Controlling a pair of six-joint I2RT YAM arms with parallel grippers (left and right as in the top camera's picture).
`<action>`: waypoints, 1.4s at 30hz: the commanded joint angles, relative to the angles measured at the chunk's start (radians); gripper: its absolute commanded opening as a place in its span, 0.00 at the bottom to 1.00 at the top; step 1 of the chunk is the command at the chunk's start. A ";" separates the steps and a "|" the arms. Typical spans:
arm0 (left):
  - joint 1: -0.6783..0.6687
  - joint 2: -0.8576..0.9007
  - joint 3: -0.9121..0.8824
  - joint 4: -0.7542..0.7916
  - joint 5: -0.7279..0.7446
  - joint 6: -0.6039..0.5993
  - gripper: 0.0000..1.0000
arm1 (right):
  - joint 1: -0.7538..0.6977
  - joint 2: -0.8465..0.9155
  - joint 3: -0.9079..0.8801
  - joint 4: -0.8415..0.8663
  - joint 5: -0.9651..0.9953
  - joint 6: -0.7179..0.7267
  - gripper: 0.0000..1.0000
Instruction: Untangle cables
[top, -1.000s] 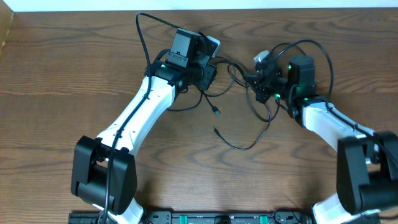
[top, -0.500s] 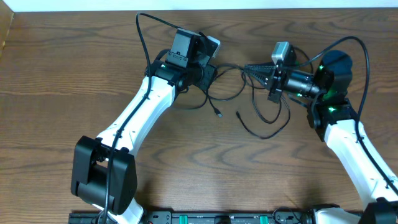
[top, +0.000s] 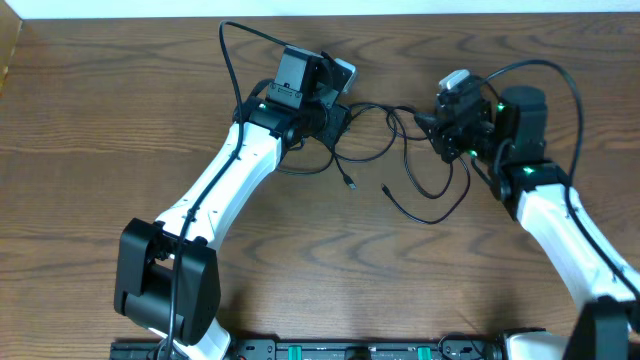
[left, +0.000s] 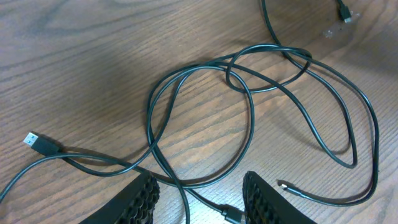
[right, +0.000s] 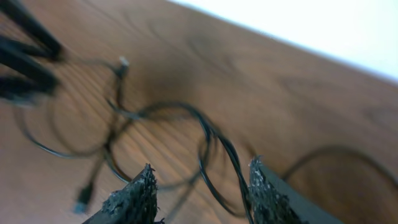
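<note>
The cables (top: 427, 221) are thin black cords lying looped over one another on the wooden table between my two arms. In the left wrist view the cables (left: 252, 118) cross in wide loops, with a USB plug (left: 40, 144) at the left and a small plug (left: 283, 185) at the right. My left gripper (left: 200, 180) (top: 338, 118) stands open low over the table, with two cords and a plug end lying between its fingers. My right gripper (right: 201, 167) (top: 432, 128) is open too. In its blurred view a cord (right: 211, 132) runs down close to the right finger.
Thick black arm wires arc above the left arm (top: 225, 50) and the right arm (top: 560, 70). The table's far edge (top: 400, 14) meets a white wall. A black rail (top: 350, 350) runs along the front edge.
My right gripper, shut on the cables a second ago, pulled them to the right and now stands open. The loose loop and plug end slid right. The left arm has stayed put.
</note>
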 joint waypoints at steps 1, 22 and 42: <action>0.002 0.015 0.009 -0.001 0.015 -0.005 0.45 | -0.003 0.111 0.004 0.033 0.093 -0.056 0.51; 0.002 0.015 0.009 0.011 0.008 -0.005 0.45 | -0.002 0.389 0.004 0.243 0.075 -0.108 0.31; 0.002 0.015 0.009 0.014 0.008 -0.005 0.68 | 0.008 0.318 0.005 0.307 -0.219 -0.031 0.01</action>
